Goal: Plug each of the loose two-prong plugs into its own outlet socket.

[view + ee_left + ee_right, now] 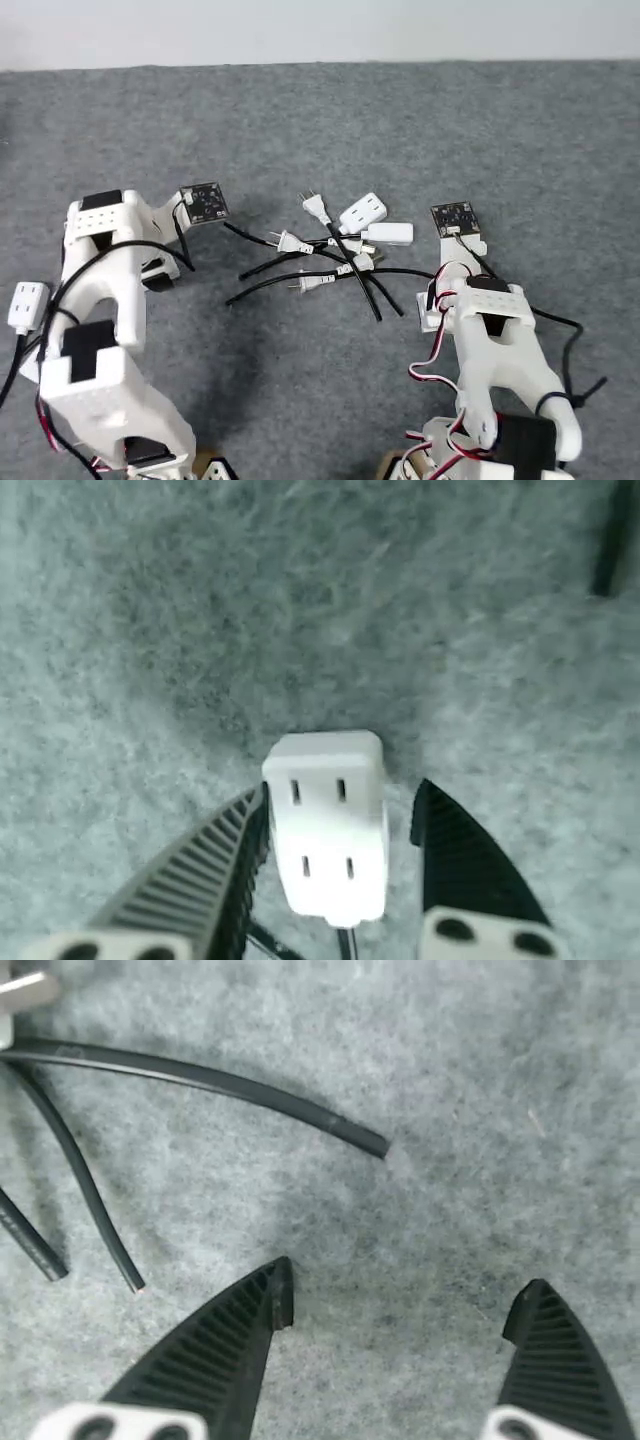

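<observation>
Several loose two-prong plugs with black cables lie tangled mid-table: one plug (316, 208) at the back, one (285, 241) to its left and one (310, 282) nearer the front. Two white socket blocks (364, 212) (390, 233) rest beside them. In the left wrist view my left gripper (340, 805) is open and straddles another white socket block (330, 820) lying on the carpet. One finger (235, 855) touches it and the other (450, 850) stands slightly off. My right gripper (405, 1305) is open wide over bare carpet, close to a black cable end (378, 1145).
A further white socket block (27, 305) sits at the far left beside the left arm (100, 300), its cable running toward the front. The right arm (495, 340) stands at the front right. Grey carpet stretches open behind the tangle.
</observation>
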Motion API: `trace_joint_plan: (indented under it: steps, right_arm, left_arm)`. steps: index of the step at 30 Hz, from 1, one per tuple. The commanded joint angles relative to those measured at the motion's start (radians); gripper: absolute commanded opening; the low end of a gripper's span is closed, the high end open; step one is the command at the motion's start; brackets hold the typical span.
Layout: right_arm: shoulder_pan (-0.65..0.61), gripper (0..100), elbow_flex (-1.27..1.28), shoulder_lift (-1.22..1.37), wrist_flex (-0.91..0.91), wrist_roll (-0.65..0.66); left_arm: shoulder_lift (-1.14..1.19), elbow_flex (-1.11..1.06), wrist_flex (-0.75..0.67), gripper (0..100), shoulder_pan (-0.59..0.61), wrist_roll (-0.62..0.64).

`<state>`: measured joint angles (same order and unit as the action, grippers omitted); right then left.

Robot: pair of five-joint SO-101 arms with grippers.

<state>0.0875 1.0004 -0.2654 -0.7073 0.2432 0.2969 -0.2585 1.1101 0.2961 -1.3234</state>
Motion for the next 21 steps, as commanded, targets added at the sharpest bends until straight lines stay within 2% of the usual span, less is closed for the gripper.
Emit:
trace_joint_plan:
  steps: [1,3,6,7,11,15,19,21]
  right_arm:
    - [-0.01,33.9,-0.026,-0.002,0.021,0.012]
    - [-0.01,33.9,-0.026,-0.002,0.021,0.012]
    - [-0.01,33.9,-0.026,-0.002,0.021,0.012]
    - [-0.01,33.9,-0.026,-0.002,0.021,0.012]
    - [-0.01,33.9,-0.026,-0.002,0.021,0.012]
    - [-0.01,33.9,-0.026,-0.002,0.021,0.012]
    - [-0.01,33.9,-0.026,-0.002,0.021,0.012]
    - [-0.01,33.9,-0.026,-0.002,0.021,0.012]
  left_arm:
    - [0.038,0.047,-0.003,21,0.017,0.006]
    - [0.049,0.061,-0.003,17,0.023,0.006]
    - [0.043,0.065,-0.003,2,0.023,0.005]
    - [0.041,0.065,-0.003,0,0.023,0.005]
    - [0.005,0.067,0.037,1,0.025,0.005]
    - [-0.106,0.127,0.195,1,0.051,0.005]
    - [-0.203,0.199,0.318,1,0.121,-0.006]
    - [-0.244,0.205,0.362,1,0.172,-0.064]
